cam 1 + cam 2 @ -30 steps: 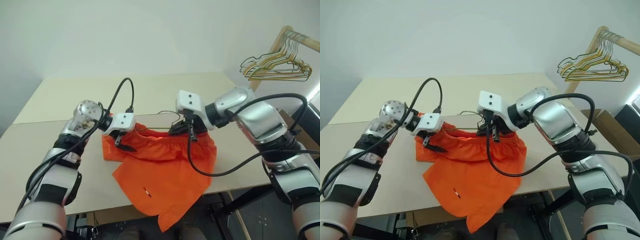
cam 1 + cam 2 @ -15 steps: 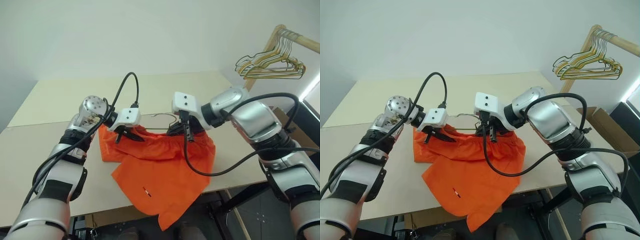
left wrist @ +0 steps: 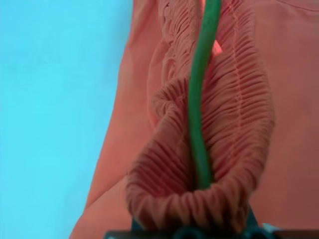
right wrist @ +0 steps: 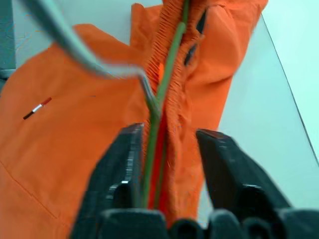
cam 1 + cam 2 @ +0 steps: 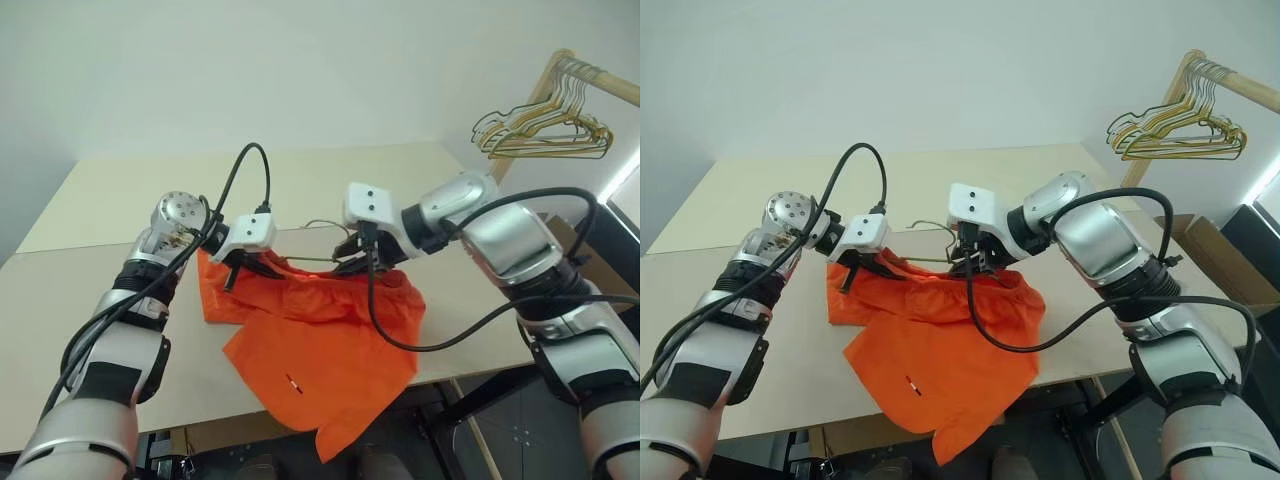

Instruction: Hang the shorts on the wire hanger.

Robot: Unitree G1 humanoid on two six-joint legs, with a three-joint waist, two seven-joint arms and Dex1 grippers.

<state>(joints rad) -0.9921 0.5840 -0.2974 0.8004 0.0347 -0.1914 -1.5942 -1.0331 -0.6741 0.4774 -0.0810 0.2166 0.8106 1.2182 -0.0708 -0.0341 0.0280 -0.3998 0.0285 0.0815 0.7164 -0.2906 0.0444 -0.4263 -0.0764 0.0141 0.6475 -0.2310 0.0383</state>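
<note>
1. The shorts (image 5: 310, 330) drape over the near edge of the table (image 5: 90, 300), waistband lifted between both grippers; the step in hand, I judge, is threading the waistband onto the hanger (image 4: 164, 74).
2. Left gripper (image 5: 240, 272): fingers closed tight, pinching waistband with the wire inside the fold.
3. Right gripper (image 4: 167, 164): fingers partly open, straddling wire and waistband, gripping neither firmly.
4. Next calls for regrasping the fabric and spreading it along the wire.
</note>
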